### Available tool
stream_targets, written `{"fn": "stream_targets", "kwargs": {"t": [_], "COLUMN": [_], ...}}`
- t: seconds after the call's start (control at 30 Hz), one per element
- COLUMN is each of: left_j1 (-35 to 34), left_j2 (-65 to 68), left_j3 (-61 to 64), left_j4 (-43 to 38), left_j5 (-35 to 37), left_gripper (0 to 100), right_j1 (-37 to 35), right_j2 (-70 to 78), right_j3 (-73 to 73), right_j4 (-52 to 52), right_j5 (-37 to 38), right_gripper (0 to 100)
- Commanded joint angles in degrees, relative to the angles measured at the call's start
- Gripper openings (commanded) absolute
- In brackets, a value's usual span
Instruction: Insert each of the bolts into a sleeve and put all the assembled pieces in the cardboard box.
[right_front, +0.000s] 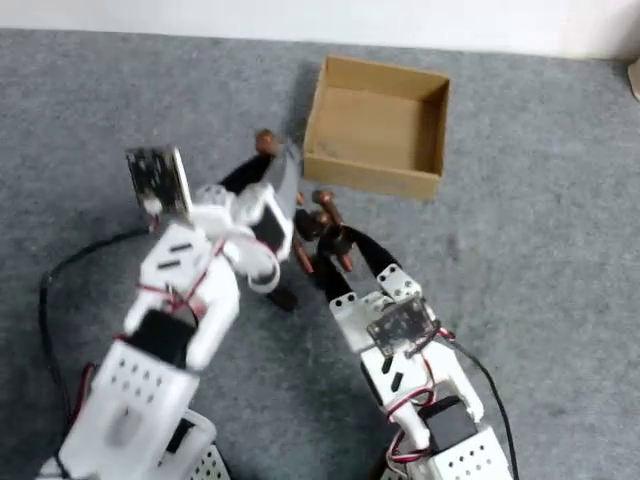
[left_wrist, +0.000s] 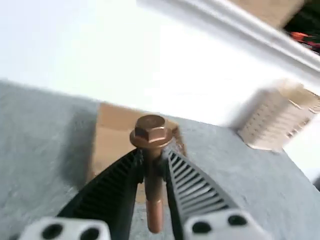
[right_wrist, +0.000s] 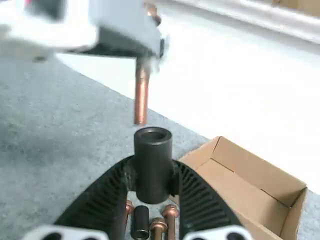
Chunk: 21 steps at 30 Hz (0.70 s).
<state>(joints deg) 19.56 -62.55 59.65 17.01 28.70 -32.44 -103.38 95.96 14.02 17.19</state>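
My left gripper is shut on a copper bolt, gripping its shaft just under the hex head. In the high view that bolt is by the cardboard box's near left corner, in the left gripper. My right gripper is shut on an upright black sleeve, open end up. The held bolt's shaft hangs beyond and to the left of the sleeve, not yet over its mouth. In the high view the right gripper sits in front of the box.
Loose copper bolts and another black sleeve lie on the grey carpet under the right gripper. Bolts also lie by the box front. The open box stands just beyond. A dark sleeve lies between the arms.
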Motion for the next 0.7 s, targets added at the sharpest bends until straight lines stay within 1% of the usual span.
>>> {"fn": "stream_targets", "kwargs": {"t": [0.0,0.07,0.2,0.27,0.5,0.67], "left_j1": [4.6,5.7,5.4,5.6,6.3,11.2], "left_j2": [-8.9,-10.7,-11.0,-11.6,-11.6,-11.7], "left_j3": [4.4,7.7,10.9,11.6,7.0,6.5], "left_j4": [-0.4,-1.2,-8.5,-10.3,-10.5,-10.4], "left_j5": [-6.1,-6.5,-6.7,-6.7,-6.3,-6.4], "left_gripper": [0,0,0,0,0,0], "right_j1": [-0.4,-0.5,-0.5,-0.5,-0.5,-0.5], "right_j2": [-0.7,-0.5,-0.5,-0.5,-0.5,0.1], "right_j3": [6.4,6.6,6.6,6.6,6.6,6.6], "right_j4": [-1.5,-1.5,-1.5,-1.5,-1.5,-1.5], "right_j5": [-0.5,-0.5,-0.4,-0.4,-0.4,-0.4], "right_gripper": [0.4,0.4,0.4,0.4,0.4,0.4]}}
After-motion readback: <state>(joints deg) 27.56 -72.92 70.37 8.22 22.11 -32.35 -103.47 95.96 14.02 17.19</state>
